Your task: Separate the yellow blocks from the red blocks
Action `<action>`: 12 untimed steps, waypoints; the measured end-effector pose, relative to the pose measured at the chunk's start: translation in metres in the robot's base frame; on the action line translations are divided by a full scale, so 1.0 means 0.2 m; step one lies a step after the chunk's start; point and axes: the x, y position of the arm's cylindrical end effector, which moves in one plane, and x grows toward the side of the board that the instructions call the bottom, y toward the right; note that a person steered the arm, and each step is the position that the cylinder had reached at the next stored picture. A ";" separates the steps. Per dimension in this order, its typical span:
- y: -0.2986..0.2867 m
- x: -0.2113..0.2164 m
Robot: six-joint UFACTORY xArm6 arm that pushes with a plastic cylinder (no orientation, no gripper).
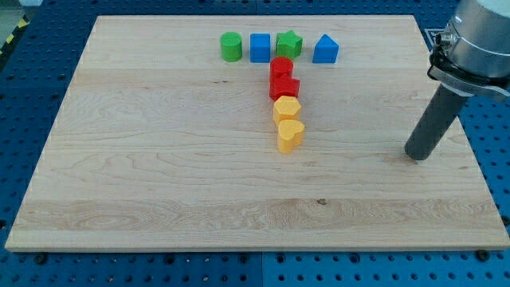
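Two red blocks stand in a column near the view's top centre: a round red block (280, 67) above a star-like red block (284, 86). Directly below them, touching, are a yellow hexagonal block (286, 108) and a yellow heart-shaped block (290, 135). The four form one vertical line. My tip (416, 155) rests on the board at the view's right, well to the right of the yellow heart block and apart from every block.
A row sits along the view's top: a green cylinder (231, 46), a blue square block (260, 48), a green star-like block (289, 43) and a blue pointed block (325, 49). The wooden board (159, 159) lies on a blue perforated table.
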 end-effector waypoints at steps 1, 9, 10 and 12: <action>0.00 0.00; -0.38 -0.37; -0.59 -0.37; -0.95 -0.62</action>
